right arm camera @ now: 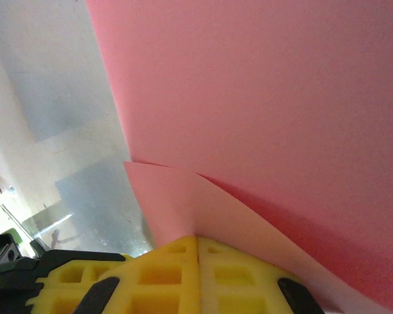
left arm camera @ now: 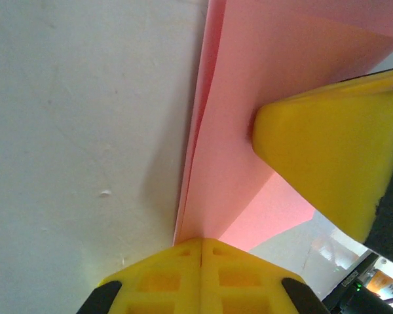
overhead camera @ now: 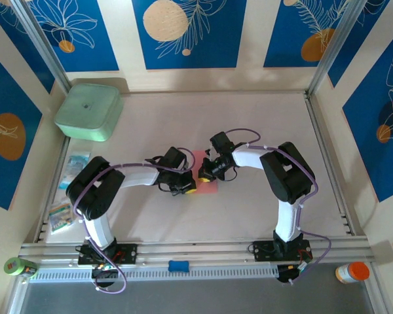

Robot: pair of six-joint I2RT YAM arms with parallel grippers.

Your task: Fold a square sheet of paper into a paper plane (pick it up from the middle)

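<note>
The square sheet of paper is pink and lies partly folded at the table's middle, between both grippers. In the left wrist view its layered fold runs straight down into my left gripper, whose yellow jaws are shut on its edge. A yellow finger of the right gripper presses the sheet from the right. In the right wrist view a lifted flap of the paper is pinched in my right gripper, which is shut. From above, the left gripper and right gripper almost touch. A paper plane is out of view.
A mint-green square box sits at the back left. Clear printed packets lie along the left wall. On the front rail are a green roll, a blue piece and an orange-capped bottle.
</note>
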